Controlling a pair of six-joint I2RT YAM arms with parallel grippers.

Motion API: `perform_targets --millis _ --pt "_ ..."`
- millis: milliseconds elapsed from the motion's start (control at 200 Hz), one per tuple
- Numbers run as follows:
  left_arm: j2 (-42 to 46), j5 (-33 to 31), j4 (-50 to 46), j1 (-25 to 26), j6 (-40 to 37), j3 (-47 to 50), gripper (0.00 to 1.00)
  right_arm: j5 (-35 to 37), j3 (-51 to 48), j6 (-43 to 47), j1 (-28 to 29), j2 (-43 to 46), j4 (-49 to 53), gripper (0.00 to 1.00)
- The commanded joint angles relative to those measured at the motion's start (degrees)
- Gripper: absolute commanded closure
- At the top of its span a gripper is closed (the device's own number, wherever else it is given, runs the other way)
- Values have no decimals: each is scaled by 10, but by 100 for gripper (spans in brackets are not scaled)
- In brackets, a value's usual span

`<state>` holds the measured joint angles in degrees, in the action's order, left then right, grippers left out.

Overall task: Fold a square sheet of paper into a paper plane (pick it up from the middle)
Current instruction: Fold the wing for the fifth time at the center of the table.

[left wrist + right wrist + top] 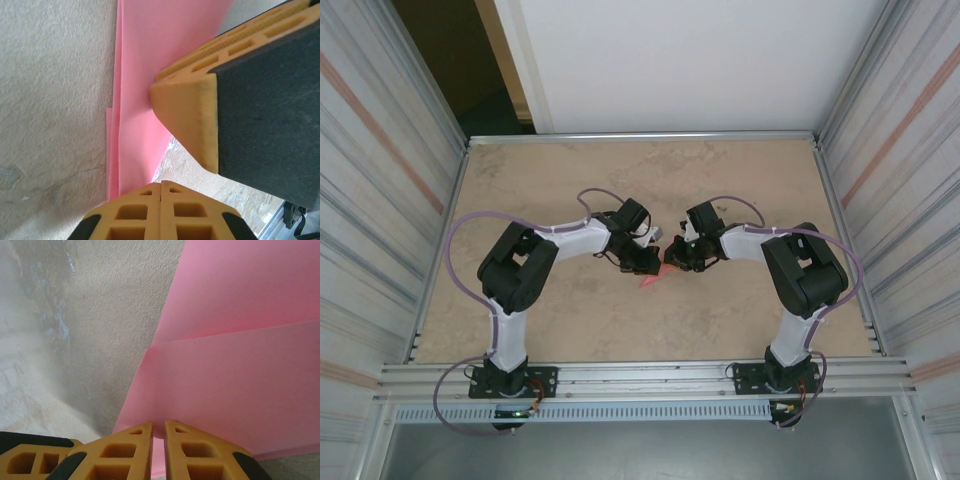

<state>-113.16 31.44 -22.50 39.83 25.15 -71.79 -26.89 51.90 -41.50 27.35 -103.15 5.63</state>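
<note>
Surface: beige marbled table [570, 320], with ribbed metal walls to the left and right and a white panel at the far side.
Paper: the pink paper [650, 279] sits in the middle of the table, right at the tips of both grippers. From above it is a small pointed pink shape poking out toward the near side.
Folds: the right wrist view shows a straight crease crossing the sheet [240, 365], rising from the left toward the right. The left wrist view shows two layers [135, 75] whose left edges are slightly offset.
Contact with table: I cannot tell whether the paper rests on the surface or is just above it.
Left gripper: the left gripper [160, 187] has its yellow fingers pressed together tip to tip, and the paper's lower end runs behind the left one. It is not clamped on the paper.
Right gripper: the right gripper [159, 427] leaves only a thin slit, with pink showing inside. It is not pinching the sheet's edge.
Crossing finger: in the left wrist view a yellow finger [185, 115] with a dark pad comes in from the upper right, and its corner touches the paper.
Arms: both forearms reach inward from bent elbows and meet at the centre.
Cables: purple cables [455, 250] loop along each arm.
Bases: both are bolted to an aluminium rail [640, 378] at the near edge.
</note>
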Motion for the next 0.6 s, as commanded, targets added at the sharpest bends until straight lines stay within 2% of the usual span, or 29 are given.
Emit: perform_targets --millis 0,596 --pt "-10 2 -15 2 -4 -3 97 12 -4 18 -2 -11 21 86" --pt "-11 0 -15 7 10 7 96 13 -5 12 -1 -18 18 85"
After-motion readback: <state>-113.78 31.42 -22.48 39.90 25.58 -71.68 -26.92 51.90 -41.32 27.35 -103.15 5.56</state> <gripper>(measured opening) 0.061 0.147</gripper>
